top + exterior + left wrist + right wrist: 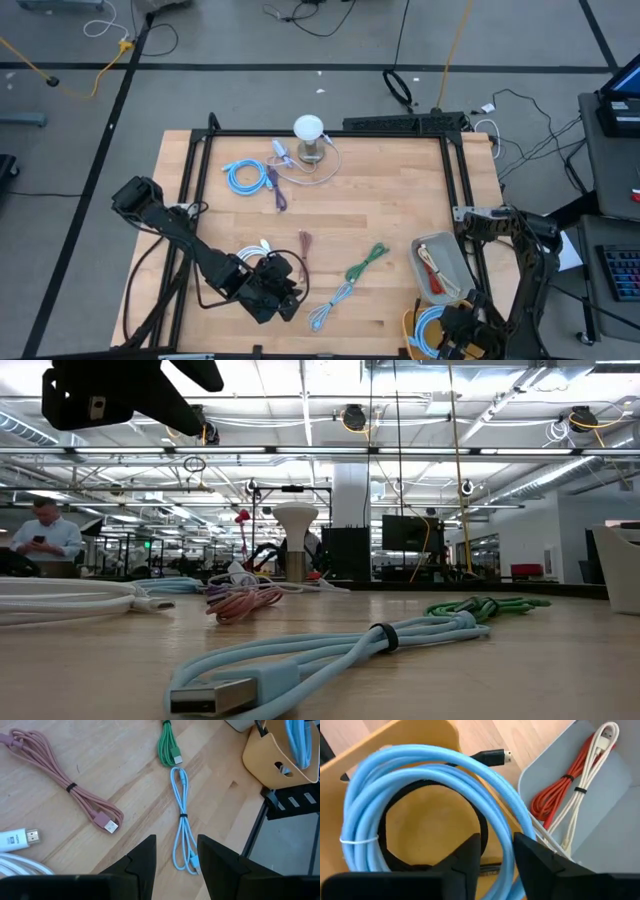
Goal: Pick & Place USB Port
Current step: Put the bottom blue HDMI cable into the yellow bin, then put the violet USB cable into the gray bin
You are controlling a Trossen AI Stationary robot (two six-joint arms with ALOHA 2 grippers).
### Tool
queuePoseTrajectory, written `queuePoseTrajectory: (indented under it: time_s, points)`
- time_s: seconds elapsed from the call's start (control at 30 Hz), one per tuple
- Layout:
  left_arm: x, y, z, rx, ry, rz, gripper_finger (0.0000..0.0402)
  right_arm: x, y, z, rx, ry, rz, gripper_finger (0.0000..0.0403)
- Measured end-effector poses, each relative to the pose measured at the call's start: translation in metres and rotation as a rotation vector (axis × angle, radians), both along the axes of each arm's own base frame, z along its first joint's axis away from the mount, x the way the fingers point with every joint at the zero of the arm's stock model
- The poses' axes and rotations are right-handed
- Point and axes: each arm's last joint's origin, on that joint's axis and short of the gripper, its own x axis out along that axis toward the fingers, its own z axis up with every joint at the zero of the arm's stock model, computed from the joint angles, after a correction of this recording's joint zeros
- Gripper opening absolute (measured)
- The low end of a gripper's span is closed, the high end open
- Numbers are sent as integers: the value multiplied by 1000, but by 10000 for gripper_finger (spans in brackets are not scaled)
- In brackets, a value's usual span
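My left gripper point(176, 862) hangs open over the near left of the table, above the near end of a thin light-blue USB cable point(181, 815) that lies flat on the wood. A green cable point(170, 742), a pink cable point(70, 785) and a white plug point(20, 837) lie around it. My right gripper point(497, 850) is open at the near right corner, over a yellow bin point(420, 735) that holds a thick blue coiled cable point(435, 762). One strand of the coil runs between its fingers. My right gripper points down into the yellow bin from above. Its fingers stand on either side of one strand of the blue coil point(496, 827), which rests in the bin. Whether the fingers touch that strand, I cannot tell.
A grey tray point(447, 248) beside the bin holds a red cable point(555, 795) and a white one point(585, 780). A black plug point(492, 756) lies in the bin. Farther off lie a blue coil point(245, 177), a purple cable point(278, 192) and a white lamp point(310, 135).
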Motion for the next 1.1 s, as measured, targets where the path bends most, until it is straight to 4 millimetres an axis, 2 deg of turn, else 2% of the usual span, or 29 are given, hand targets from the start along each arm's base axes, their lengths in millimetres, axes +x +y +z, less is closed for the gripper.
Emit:
queuePoseTrajectory:
  time_s: [0.1,0.23,0.47,0.6,0.7,0.8,0.97,1.1]
  points:
    - [0,0,0,-4,-5,1,145,1,-2,2,4,-8,-31,132]
    - [0,0,0,-11,-6,8,145,0,-9,14,27,-66,-72,139]
    - [1,1,0,-13,-7,12,145,1,-32,48,74,-227,-91,125]
    - [1,6,-1,18,17,27,145,10,-48,69,81,-376,-59,117]
    - [-1,21,-6,72,128,58,145,23,-64,86,55,-523,-41,113]
    - [-5,30,1,165,258,-14,145,41,-79,104,36,-652,-3,112]
    - [-22,27,0,243,455,-249,145,68,-99,136,35,-766,104,112]
    - [-45,22,-9,255,636,-268,145,82,-115,161,-20,-879,142,112]
